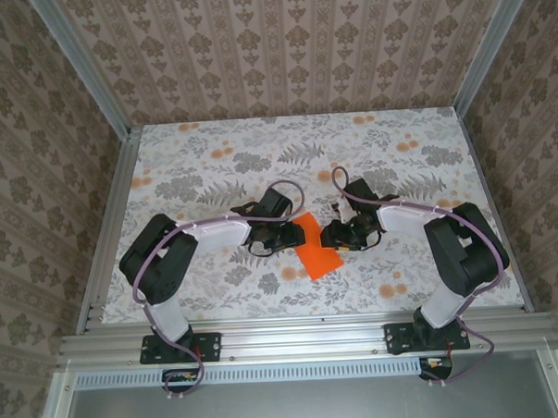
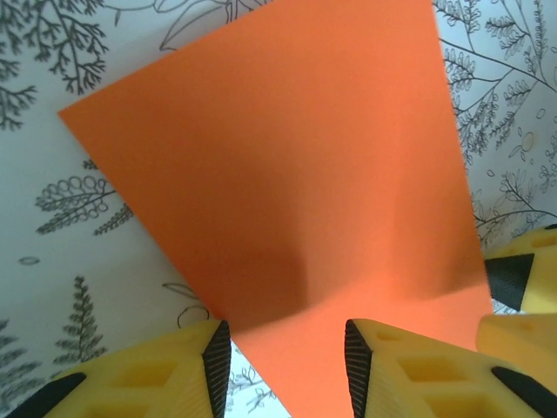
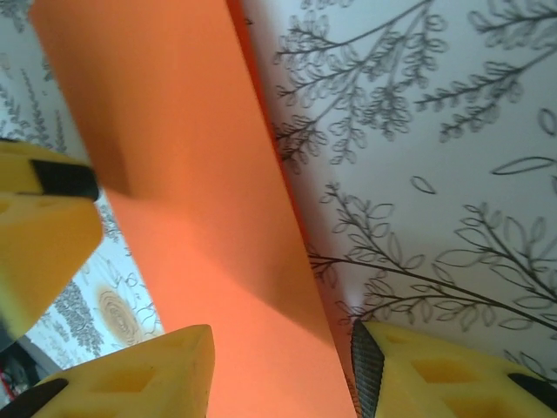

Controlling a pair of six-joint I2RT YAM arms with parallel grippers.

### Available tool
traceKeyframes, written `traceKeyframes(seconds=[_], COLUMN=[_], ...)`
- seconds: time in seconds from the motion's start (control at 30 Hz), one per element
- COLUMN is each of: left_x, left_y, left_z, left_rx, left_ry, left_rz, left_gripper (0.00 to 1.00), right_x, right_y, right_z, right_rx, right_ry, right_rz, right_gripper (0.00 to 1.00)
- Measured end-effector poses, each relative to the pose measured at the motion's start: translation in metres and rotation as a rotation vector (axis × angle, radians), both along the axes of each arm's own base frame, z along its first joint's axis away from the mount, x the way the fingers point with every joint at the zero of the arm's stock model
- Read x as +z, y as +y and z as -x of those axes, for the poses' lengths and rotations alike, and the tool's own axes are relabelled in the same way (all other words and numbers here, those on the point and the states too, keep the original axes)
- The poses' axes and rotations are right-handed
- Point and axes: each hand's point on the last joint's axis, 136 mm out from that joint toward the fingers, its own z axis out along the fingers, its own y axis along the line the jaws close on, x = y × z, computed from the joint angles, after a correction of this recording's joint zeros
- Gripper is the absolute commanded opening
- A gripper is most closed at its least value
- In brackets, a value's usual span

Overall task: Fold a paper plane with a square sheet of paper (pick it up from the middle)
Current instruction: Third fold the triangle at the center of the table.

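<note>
- From above, we see the square sheet of paper, bright orange, near the middle of the table and turned askew to its edges.
- The left gripper reaches the sheet from the left. In its wrist view the yellow fingers stand apart, unclenched, with an edge of the sheet between them.
- The right gripper comes in from the right. Its fingers are likewise spread, not clamped, and the sheet's edge runs through the gap.
- We cannot tell whether the sheet lies fully flat.
- The table top is pale, printed with grey ferns and orange flowers.
- Patterned wallpaper walls and a metal frame enclose the table.
</note>
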Motion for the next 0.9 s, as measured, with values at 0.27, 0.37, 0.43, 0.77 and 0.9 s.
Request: traceKeyframes(seconds=[0.27, 0.37, 0.43, 0.77, 0.9], left_x=[-0.002, -0.003, -0.003, -0.002, -0.002], left_y=[-0.002, -0.002, -0.004, -0.014, -0.014], left_z=[-0.005, -0.007, -0.009, -0.02, -0.02], left_rx=[0.001, -0.005, -0.013, -0.06, -0.064], left_ry=[0.026, 0.044, 0.05, 0.026, 0.025], left_rz=[0.022, 0.033, 0.039, 0.046, 0.045], left_gripper=[0.4, 0.4, 0.4, 0.4, 0.4], right_x=[-0.004, -0.003, -0.001, 0.005, 0.0], right_y=[0.004, 0.005, 0.005, 0.004, 0.001], right_z=[0.012, 0.023, 0.03, 0.015, 0.005], right_rx=[-0.009, -0.028, -0.036, -0.061, -0.07], right_ry=[0.019, 0.035, 0.043, 0.022, 0.028], right_rz=[-0.073, -0.101, -0.118, -0.132, -0.128], right_gripper=[0.43, 0.43, 0.44, 0.46, 0.47])
